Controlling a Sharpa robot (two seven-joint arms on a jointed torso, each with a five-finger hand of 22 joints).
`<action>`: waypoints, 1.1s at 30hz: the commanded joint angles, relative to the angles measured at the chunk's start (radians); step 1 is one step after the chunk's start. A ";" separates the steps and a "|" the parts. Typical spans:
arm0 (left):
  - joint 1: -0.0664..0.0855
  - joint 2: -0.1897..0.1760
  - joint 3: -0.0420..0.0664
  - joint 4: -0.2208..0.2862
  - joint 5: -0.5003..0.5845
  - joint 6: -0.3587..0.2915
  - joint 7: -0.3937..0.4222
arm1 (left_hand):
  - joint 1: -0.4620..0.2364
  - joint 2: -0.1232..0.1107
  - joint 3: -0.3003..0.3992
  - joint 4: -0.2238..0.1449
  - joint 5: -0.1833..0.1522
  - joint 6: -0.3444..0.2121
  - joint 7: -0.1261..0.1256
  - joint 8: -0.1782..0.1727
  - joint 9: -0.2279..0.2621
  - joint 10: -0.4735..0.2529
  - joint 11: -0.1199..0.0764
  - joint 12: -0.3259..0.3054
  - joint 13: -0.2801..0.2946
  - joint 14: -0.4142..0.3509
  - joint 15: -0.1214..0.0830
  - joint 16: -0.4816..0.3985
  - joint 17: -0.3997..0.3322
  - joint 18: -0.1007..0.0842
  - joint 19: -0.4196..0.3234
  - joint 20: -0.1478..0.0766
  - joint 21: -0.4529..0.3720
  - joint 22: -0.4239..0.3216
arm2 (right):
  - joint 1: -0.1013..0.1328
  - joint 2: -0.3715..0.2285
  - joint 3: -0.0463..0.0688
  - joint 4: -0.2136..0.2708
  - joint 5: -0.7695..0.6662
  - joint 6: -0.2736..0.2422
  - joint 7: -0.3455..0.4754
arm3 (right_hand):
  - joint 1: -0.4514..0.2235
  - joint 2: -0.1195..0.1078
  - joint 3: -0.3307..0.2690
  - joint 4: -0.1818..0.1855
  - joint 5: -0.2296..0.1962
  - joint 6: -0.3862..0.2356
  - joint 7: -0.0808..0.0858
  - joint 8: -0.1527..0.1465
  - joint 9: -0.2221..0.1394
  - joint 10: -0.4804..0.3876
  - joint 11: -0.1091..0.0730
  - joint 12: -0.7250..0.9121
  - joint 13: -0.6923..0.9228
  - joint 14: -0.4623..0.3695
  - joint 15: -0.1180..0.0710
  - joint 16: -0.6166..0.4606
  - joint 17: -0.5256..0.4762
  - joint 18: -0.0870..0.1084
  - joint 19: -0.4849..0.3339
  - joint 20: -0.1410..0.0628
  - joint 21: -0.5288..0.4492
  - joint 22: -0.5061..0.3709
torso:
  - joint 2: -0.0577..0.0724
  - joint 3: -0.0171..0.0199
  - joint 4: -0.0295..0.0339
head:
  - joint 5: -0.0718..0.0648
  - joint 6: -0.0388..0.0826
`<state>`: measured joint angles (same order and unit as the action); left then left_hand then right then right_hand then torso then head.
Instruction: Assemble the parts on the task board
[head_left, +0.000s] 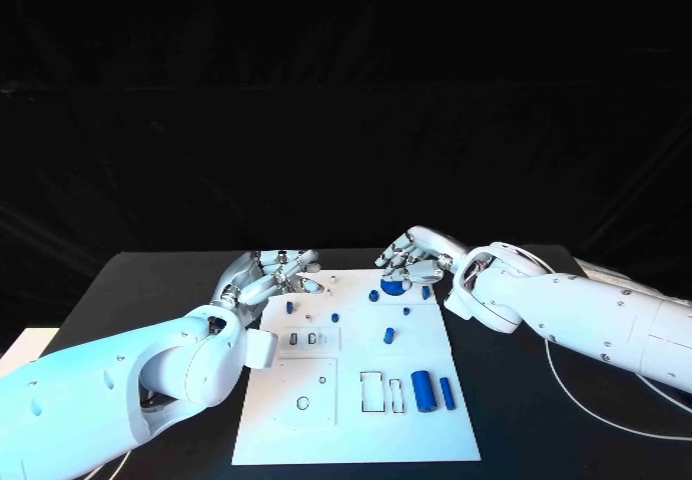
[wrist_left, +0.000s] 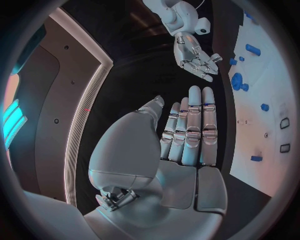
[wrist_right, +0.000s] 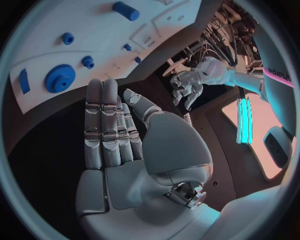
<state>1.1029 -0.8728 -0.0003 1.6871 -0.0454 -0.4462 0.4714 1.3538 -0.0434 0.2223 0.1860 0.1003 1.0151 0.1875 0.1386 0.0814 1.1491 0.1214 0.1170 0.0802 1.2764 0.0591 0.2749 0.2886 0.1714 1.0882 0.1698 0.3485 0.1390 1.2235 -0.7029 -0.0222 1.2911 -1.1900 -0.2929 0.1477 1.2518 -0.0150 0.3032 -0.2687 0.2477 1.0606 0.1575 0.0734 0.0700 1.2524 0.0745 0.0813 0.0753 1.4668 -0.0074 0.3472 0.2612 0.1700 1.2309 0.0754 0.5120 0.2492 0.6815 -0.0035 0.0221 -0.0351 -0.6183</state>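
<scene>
With both hands (head_left: 274, 272) (head_left: 418, 255) empty, fingers extended, the blue gear (wrist_right: 60, 78) on the task board (head_left: 361, 430) looks small, rigid, light; pinch its toothed rim.

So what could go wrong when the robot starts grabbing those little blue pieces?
Both hands are open now, holding nothing. The right hand hovers just beyond the blue gear at the far end of the task board; reaching in, it might bump the small blue pegs nearby. The left hand sits near that end too, so the two hands could crowd each other. The big blue cylinder lies on its side and might roll if nudged.
</scene>
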 joint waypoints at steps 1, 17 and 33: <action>0.004 -0.005 0.002 0.027 0.028 0.029 -0.011 | -0.005 0.003 -0.003 -0.004 0.002 0.000 0.003 -0.008 0.000 0.001 0.004 -0.005 0.000 0.000 0.001 0.006 0.003 0.011 0.005 -0.001 0.004 0.001 | 0.012 0.007 0.002 0.002 -0.317 0.073 -0.159 | -0.010 -0.009 -0.010 0.004 -0.003 0.009 -0.004 0.003 0.000 0.009 -0.001 -0.001 0.002 0.044 -0.007 0.037 0.032 0.011 0.008 0.001 0.022 0.013 | 0.026 -0.0013 0.0070 | -0.007 0.006; 0.017 -0.024 0.005 0.070 0.054 0.025 -0.017 | -0.007 0.003 -0.003 -0.004 0.002 -0.002 0.005 -0.011 -0.001 -0.002 0.005 -0.008 -0.001 -0.005 0.002 0.006 0.009 0.010 0.004 0.000 0.003 0.001 | 0.048 0.035 0.002 0.017 -0.547 0.131 -0.240 | -0.029 -0.037 -0.004 0.032 -0.018 -0.004 -0.015 -0.006 -0.001 -0.108 0.009 -0.009 -0.008 0.037 -0.002 0.414 0.381 0.011 0.015 0.000 0.172 0.103 | 0.074 -0.0035 0.0213 | -0.022 0.019; 0.020 -0.028 0.005 0.074 0.057 0.025 -0.018 | -0.008 0.003 -0.003 -0.004 0.002 -0.004 0.006 -0.012 -0.001 -0.003 0.006 -0.009 -0.001 -0.006 0.003 0.006 0.012 0.010 0.004 0.000 0.003 0.001 | 0.051 0.072 0.001 -0.005 -0.564 0.197 -0.235 | -0.028 -0.035 0.023 0.057 -0.021 0.010 -0.020 -0.003 0.001 -0.097 0.006 -0.001 -0.009 0.039 -0.002 0.697 0.667 0.012 -0.004 0.003 0.283 0.173 | 0.090 -0.0069 0.0323 | -0.023 0.017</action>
<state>1.1212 -0.8999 0.0039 1.7571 0.0079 -0.4406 0.4499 1.3538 -0.0434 0.2223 0.1860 0.1003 1.0150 0.1875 0.1297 0.0811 1.1491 0.1215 0.1119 0.0798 1.2763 0.0592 0.2749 0.2996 0.1711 1.0882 0.1698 0.3485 0.1388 1.2741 -0.6322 -0.0211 1.2882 -1.7283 -0.1334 -0.0791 1.2216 -0.0452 0.3236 -0.2128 0.2321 1.0671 0.1400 0.0692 0.0691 1.1496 0.0828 0.0776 0.0670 1.4630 -0.0111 1.0426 0.9260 0.1701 1.2353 0.0772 0.7920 0.4218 0.7672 -0.0098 0.0524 -0.0594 -0.5990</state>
